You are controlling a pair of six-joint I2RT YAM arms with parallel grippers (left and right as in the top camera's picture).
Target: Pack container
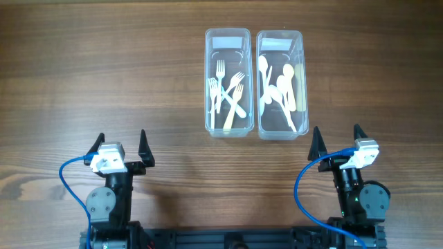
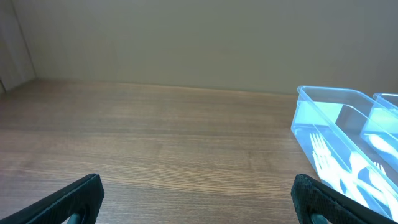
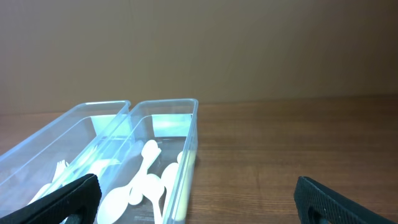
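Looking down, you find left gripper (image 1: 121,138) at 7 o'clock and right gripper (image 1: 337,131) at 5, both gaping; fork container (image 1: 207,83) and spoon container (image 1: 303,83) near 12.

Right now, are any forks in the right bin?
No, the right bin holds spoons; the forks lie in the left bin.

Overhead illumination was bright and even, with faint shadows. The clear containers (image 1: 207,83) showed glare patches. Wrist views appeared dimmer and slightly soft.
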